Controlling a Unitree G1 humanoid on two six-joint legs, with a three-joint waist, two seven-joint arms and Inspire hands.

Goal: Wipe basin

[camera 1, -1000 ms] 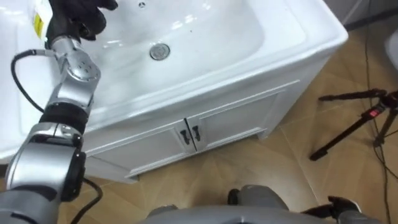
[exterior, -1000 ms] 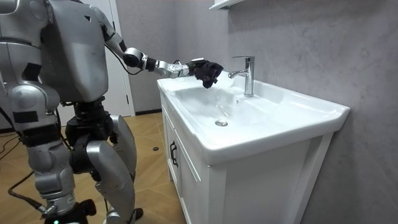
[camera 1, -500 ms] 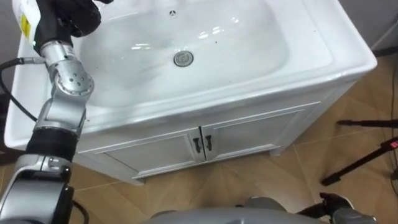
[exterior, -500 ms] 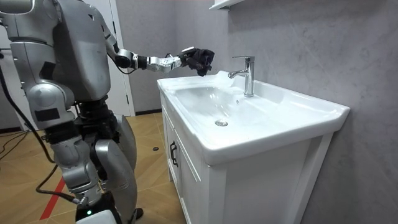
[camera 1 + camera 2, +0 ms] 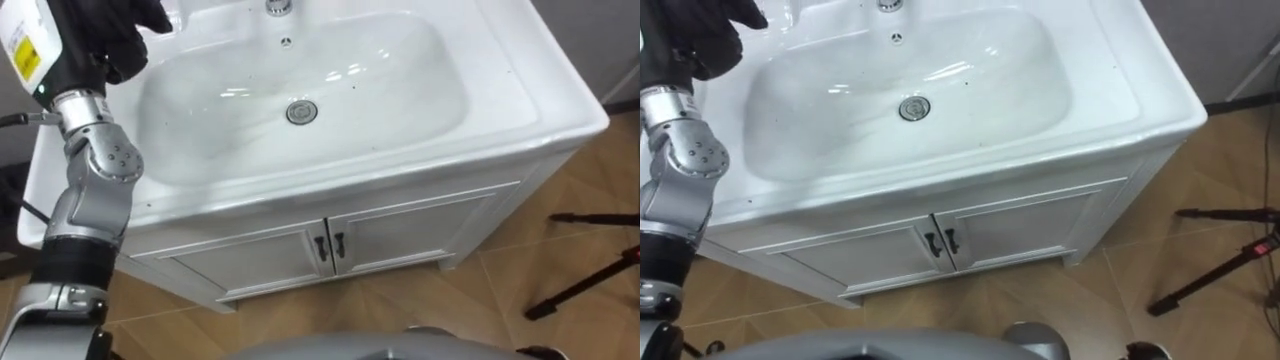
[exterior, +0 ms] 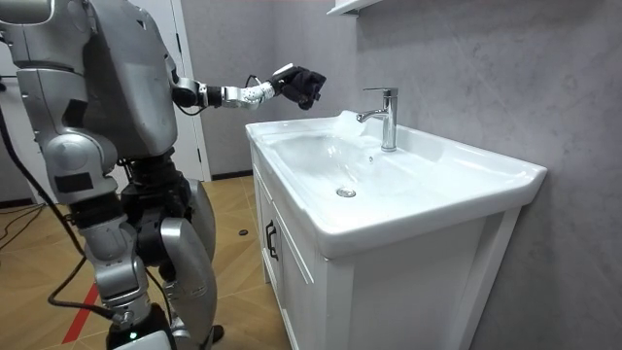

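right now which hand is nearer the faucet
Left. Left hand is raised over the basin's back left corner, left of the faucet; right arm hangs at the robot's side.

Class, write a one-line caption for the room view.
Robot stands at the white ceramic basin, left hand raised above its edge.

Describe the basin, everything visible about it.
The basin is white and glossy, ceramic by its look, rectangular with a broad flat rim and a rounded bowl. A round metal drain sits mid-bowl, a small overflow hole in the back wall below the faucet. It rests level on a white two-door cabinet. The left hand hangs above its back left corner, apart from it.
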